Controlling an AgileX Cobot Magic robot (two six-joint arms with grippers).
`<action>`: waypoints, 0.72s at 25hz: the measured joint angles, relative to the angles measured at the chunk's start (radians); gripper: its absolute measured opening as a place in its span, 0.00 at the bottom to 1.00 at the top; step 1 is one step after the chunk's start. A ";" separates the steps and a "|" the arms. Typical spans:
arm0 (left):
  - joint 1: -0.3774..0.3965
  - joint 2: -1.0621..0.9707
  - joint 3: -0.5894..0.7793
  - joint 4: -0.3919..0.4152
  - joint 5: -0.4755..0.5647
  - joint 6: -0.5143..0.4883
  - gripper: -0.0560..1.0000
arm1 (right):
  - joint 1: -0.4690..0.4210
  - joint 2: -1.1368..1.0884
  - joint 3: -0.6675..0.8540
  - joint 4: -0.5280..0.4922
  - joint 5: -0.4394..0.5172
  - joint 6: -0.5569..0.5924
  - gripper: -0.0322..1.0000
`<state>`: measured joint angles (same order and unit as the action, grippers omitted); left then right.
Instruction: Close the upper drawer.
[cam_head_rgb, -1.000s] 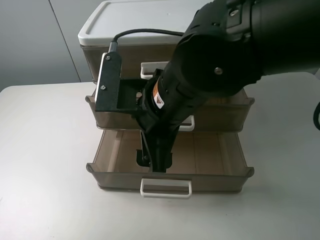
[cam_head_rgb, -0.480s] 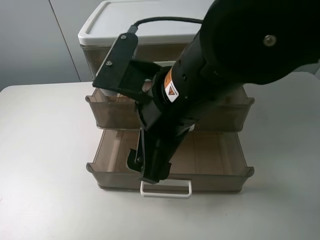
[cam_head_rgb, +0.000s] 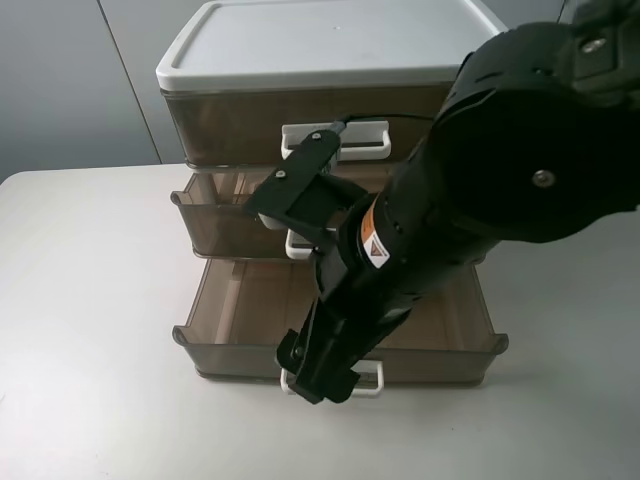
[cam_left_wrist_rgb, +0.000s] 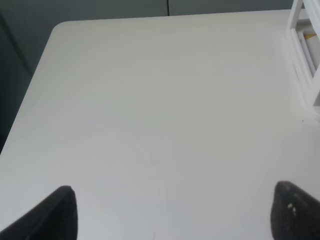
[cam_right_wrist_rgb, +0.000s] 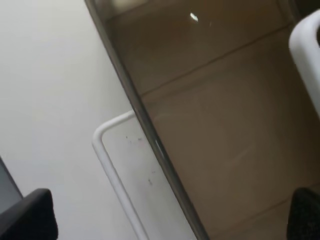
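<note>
The upper drawer (cam_head_rgb: 215, 228), smoky-brown and shallow, sticks out a little from the cabinet; my right arm hides most of its front, and only part of its white handle (cam_head_rgb: 298, 246) shows. My right gripper (cam_head_rgb: 312, 372) is open and hangs over the front edge of the lowest drawer (cam_head_rgb: 230, 345), at that drawer's white loop handle (cam_right_wrist_rgb: 116, 172). The right wrist view shows this drawer's rim (cam_right_wrist_rgb: 150, 130) and floor between the wide-apart fingertips (cam_right_wrist_rgb: 27, 215). My left gripper (cam_left_wrist_rgb: 177, 215) is open over bare white table, out of the exterior high view.
The cabinet has a white lid (cam_head_rgb: 300, 40) and a tall top drawer with a white handle (cam_head_rgb: 335, 140). The lowest drawer is pulled far out toward the table's front. The white table (cam_head_rgb: 90, 300) surrounds the cabinet. A white frame (cam_left_wrist_rgb: 305, 45) is at one edge of the left wrist view.
My right arm has swung toward the front. Its gripper has moved from inside the lowest drawer to over that drawer's front handle. The top drawer's handle has come into view.
</note>
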<state>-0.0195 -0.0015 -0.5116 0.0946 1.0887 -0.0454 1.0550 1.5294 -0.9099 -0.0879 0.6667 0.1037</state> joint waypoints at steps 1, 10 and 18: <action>0.000 0.000 0.000 0.000 0.000 0.000 0.75 | 0.000 0.000 0.011 -0.003 -0.023 0.039 0.71; 0.000 0.000 0.000 0.000 0.000 0.000 0.75 | -0.004 0.009 0.028 -0.058 -0.130 0.246 0.71; 0.000 0.000 0.000 0.000 0.000 0.000 0.75 | -0.013 0.034 0.028 -0.087 -0.162 0.273 0.71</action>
<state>-0.0195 -0.0015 -0.5116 0.0946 1.0887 -0.0454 1.0423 1.5632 -0.8824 -0.1744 0.5052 0.3765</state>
